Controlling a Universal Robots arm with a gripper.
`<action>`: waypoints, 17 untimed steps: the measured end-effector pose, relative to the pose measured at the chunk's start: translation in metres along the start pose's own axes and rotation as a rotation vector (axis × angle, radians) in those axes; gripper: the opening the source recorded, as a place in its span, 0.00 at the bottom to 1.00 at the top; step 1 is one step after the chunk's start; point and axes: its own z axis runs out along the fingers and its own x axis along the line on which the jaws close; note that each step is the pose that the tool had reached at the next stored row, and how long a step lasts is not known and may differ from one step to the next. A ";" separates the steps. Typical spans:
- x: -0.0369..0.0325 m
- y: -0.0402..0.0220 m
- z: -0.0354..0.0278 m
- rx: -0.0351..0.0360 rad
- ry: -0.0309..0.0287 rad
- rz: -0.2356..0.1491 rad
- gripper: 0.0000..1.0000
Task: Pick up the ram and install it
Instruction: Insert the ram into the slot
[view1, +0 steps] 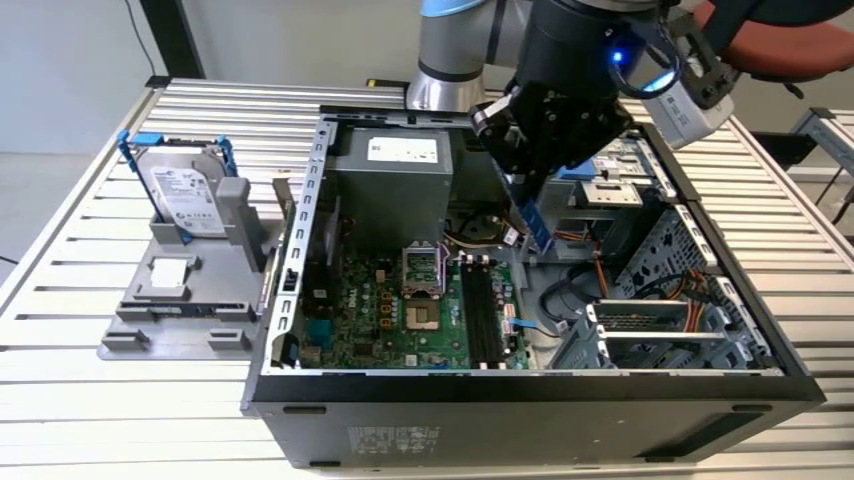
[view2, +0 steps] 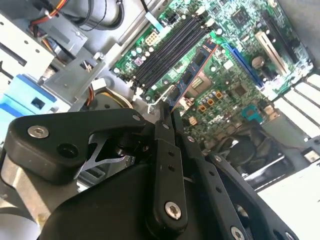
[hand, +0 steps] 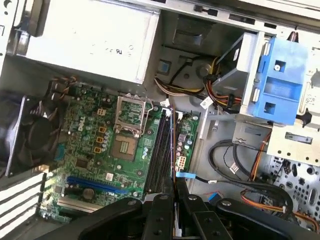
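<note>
Hanging above the open case (view1: 287, 300), the gripper (view1: 523, 188) is clenched on the ram (view1: 535, 226) — the blue stick points down out of its grip into the case, held clear of the motherboard (view1: 380, 300). In the second wrist view it juts out close to the black slots (view2: 170, 47), apart from them. The case lies on its side on a table (view1: 67, 400) of silvery metal slats. Just beside the case, on the exterior view's left, a grey stand (view1: 174, 320) holds a hard drive (view1: 187, 200) upright. Behind the case — a pale wall (view1: 67, 50) and a red chair (view1: 801, 45).
</note>
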 end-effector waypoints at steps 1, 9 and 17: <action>0.0000 0.0000 0.0003 0.0000 -0.0008 0.018 0.00; 0.0002 -0.0001 0.0020 0.0040 -0.0076 0.073 0.00; 0.0008 -0.0002 0.0084 0.0189 -0.0355 0.096 0.00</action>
